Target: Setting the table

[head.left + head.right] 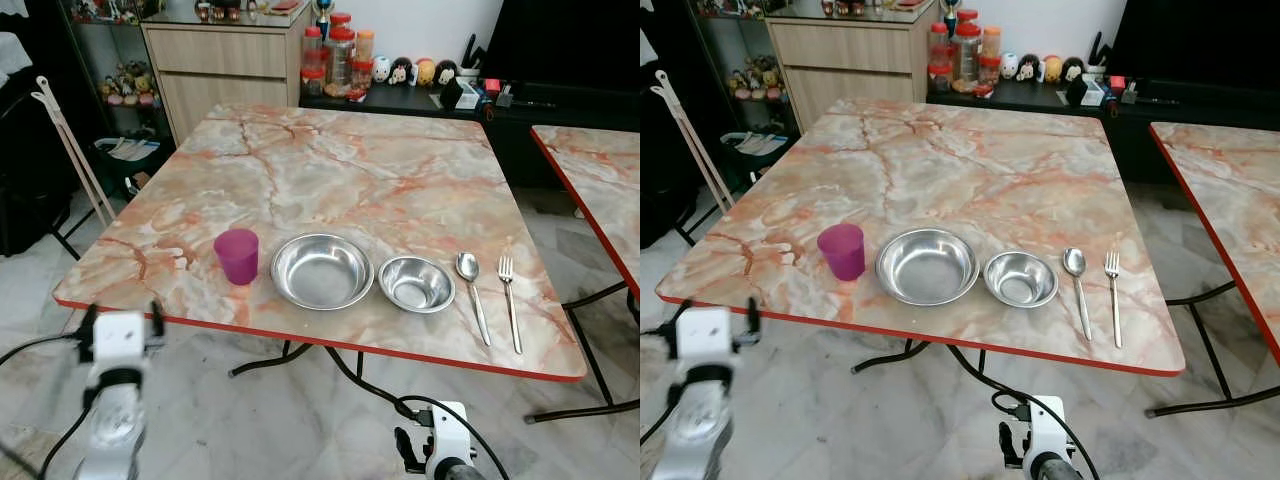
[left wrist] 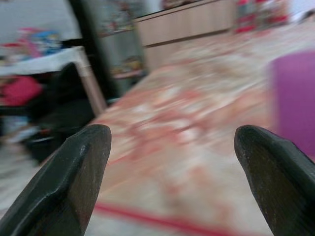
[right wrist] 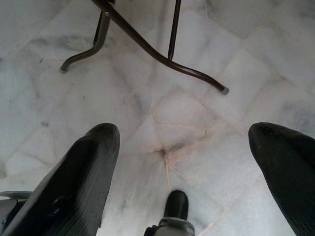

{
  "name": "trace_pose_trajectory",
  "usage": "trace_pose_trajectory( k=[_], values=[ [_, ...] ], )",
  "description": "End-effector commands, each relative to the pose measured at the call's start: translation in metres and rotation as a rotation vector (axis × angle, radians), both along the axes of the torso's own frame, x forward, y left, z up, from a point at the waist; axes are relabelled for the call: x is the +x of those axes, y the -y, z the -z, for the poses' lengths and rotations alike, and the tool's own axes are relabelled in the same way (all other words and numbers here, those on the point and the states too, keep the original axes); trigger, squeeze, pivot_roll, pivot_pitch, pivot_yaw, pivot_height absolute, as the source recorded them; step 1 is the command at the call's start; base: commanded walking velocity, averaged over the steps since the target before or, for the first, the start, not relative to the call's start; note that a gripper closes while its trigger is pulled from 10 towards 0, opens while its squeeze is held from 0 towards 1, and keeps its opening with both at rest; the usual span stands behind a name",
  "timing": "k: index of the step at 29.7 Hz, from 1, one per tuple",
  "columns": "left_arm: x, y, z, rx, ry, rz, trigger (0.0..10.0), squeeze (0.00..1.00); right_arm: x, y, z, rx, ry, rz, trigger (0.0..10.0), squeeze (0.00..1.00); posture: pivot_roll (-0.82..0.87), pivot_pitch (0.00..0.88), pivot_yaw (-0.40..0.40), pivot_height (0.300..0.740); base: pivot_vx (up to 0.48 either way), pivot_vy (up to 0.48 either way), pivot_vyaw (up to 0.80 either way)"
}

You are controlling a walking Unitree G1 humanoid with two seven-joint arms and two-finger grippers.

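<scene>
the counter (image 1: 400, 150) already carries what looks like a full place setting along its near red edge: a purple cup (image 1: 237, 256), then a large steel bowl (image 1: 321, 271), a small steel bowl (image 1: 416, 283) touching it, a spoon (image 1: 471, 290) and a fork (image 1: 509, 298) side by side. you'd judge the laying out mostly done; little seems left beyond tidying. both bowls look empty, and you cannot see into the cup. your left tool (image 2: 172, 196) is held wide open and empty, aimed at the counter edge near the cup; your right tool (image 3: 187, 182) hangs wide open and empty over the floor
</scene>
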State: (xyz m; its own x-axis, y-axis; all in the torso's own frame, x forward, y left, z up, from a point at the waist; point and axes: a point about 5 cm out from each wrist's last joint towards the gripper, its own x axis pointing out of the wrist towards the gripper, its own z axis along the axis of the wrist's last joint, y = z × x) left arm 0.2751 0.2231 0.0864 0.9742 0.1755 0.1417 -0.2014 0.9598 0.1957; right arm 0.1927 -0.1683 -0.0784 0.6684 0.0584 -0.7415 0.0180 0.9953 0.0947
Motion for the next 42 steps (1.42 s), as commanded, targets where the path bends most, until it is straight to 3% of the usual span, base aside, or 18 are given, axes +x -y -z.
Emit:
trace_pose_trajectory(
  k=[1,6,15,25,42],
  values=[
    [0.002,0.007,0.0,-0.031,-0.019,0.04,10.0,0.0,0.001,0.0,0.0,-0.002,-0.001,0.002,10.0,0.0,0.07,0.0,-0.024,0.74,0.0,0.0,0.0],
    [0.003,0.018,0.006,-0.152,-0.096,0.144,10.0,0.0,-0.003,0.001,0.002,0.0,-0.01,0.011,10.0,0.0,0.07,0.0,-0.022,0.74,0.0,0.0,0.0],
    [0.003,0.013,0.02,-0.162,-0.15,0.105,10.0,0.0,-0.003,0.0,0.002,-0.001,-0.011,0.012,10.0,0.0,0.06,0.0,-0.02,0.74,0.0,0.0,0.0],
    [0.011,0.021,0.016,-0.184,-0.106,0.109,10.0,0.0,0.001,0.0,0.0,-0.002,-0.001,0.009,10.0,0.0,0.06,0.0,-0.026,0.74,0.0,0.0,0.0],
    [0.012,0.019,0.013,-0.168,-0.089,0.109,10.0,0.0,-0.001,-0.002,0.001,-0.001,-0.007,0.006,10.0,0.0,0.07,0.0,-0.024,0.74,0.0,-0.292,0.0]
  ],
)
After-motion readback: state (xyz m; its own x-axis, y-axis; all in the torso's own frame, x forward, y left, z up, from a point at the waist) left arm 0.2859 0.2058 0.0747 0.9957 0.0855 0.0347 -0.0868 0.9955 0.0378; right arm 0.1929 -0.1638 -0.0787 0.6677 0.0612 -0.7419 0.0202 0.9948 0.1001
